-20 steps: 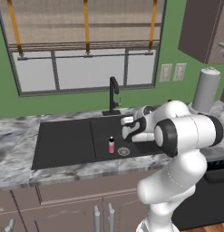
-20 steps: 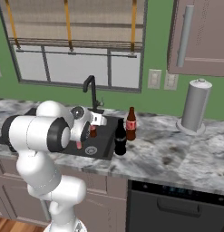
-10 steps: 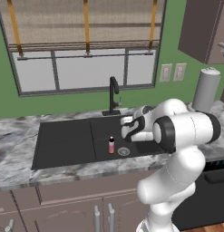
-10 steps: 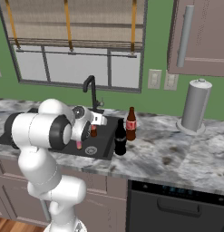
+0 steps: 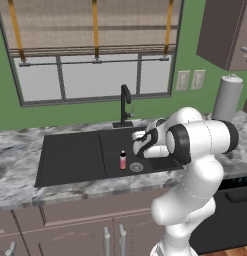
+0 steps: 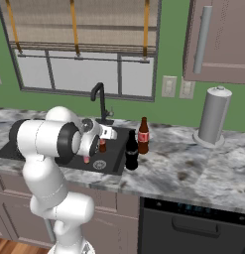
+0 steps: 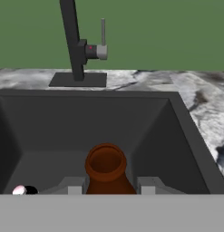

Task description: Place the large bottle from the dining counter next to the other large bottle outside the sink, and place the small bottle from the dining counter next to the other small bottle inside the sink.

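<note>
From the left base view I see the arm bent over the sink (image 5: pixel 70 160), with the claw (image 5: pixel 140 145) above the right-hand basin. The small pink bottle (image 5: pixel 123 160) stands upright on the basin floor, below the claw and a little to its left, just beside the drain (image 5: pixel 136 167). The faucet (image 5: pixel 125 105) rises beyond the claw.

From the right base view, the two large bottles stand side by side on the counter (image 6: pixel 193 168) outside the sink: the dark bottle (image 6: pixel 131 151) and the brown bottle with the red label (image 6: pixel 143 136), off to the claw's right. I judge that half of the task done. A small reddish bottle (image 6: pixel 102 145) shows at the claw (image 6: pixel 105 135).

In the hand view, the claw (image 7: pixel 111 186) is clamped on the small brown bottle (image 7: pixel 105 170), whose open neck stands upright between the fingertips (image 7: pixel 75 186). The pink bottle's cap (image 7: pixel 19 190) sits low to the claw's left. I judge the coming move turns on that: go down and slightly left, keeping the held bottle's long axis vertical.
</note>
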{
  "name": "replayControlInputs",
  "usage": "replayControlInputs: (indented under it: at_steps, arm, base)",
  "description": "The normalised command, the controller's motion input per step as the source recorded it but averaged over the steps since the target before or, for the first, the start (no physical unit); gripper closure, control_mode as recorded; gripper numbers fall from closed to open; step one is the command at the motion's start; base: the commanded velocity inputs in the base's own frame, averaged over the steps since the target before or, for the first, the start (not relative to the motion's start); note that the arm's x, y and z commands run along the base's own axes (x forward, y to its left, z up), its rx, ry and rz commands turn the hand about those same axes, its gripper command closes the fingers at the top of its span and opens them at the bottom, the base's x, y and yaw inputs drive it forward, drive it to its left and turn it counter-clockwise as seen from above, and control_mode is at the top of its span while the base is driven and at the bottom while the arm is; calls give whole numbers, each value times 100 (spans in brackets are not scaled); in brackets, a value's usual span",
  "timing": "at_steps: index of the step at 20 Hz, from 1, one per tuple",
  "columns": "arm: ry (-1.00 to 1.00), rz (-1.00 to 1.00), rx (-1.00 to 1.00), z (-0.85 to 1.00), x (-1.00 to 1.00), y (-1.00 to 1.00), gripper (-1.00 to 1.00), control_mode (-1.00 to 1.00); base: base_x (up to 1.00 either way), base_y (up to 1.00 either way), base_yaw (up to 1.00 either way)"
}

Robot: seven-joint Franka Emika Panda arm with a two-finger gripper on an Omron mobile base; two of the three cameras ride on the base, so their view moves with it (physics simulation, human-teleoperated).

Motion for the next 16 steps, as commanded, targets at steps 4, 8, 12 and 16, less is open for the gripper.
replayControlInputs:
  at_steps: [4,8,12,16]
  arm:
    - [0,0,0,-12,12,0,100,-100]
    - [0,0,0,-9,19,0,100,-100]
    - [0,0,0,-12,17,2,100,-100]
    - [0,0,0,-14,15,3,100,-100]
  base:
    - [0,0,0]
    - [0,0,0]
    - [0,0,0]
    - [0,0,0]
